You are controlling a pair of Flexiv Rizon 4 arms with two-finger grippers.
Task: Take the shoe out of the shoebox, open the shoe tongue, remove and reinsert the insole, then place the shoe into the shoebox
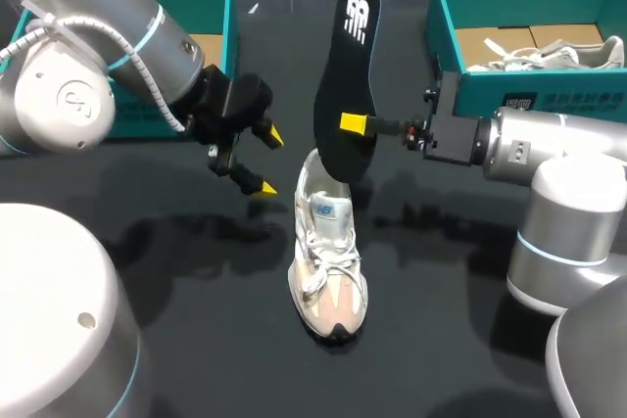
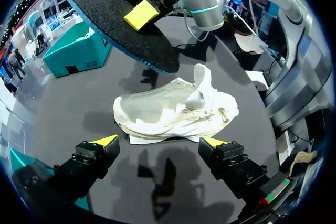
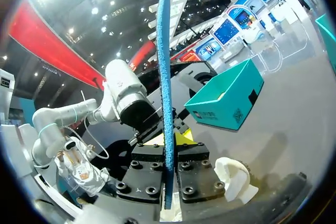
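Pinching the insole (image 1: 348, 56) in the right tool (image 1: 355, 124) above the shoe (image 1: 328, 252). Holding the left tool (image 1: 268, 161) wide, seemingly empty.

Black glossy surface (image 1: 196, 340) across whole head view. Soft dark reflections pooling at nine o'clock and three o'clock of centre. Up at two o'clock: spare pale shoe (image 1: 578, 56) lying low inside teal box (image 1: 460, 95). White laces (image 1: 495, 46) trail loose toward box's nine-o'clock end. Brown cardboard panels (image 1: 468, 46) beneath, seam between two pieces showing. Shoe's far end runs off at three o'clock.
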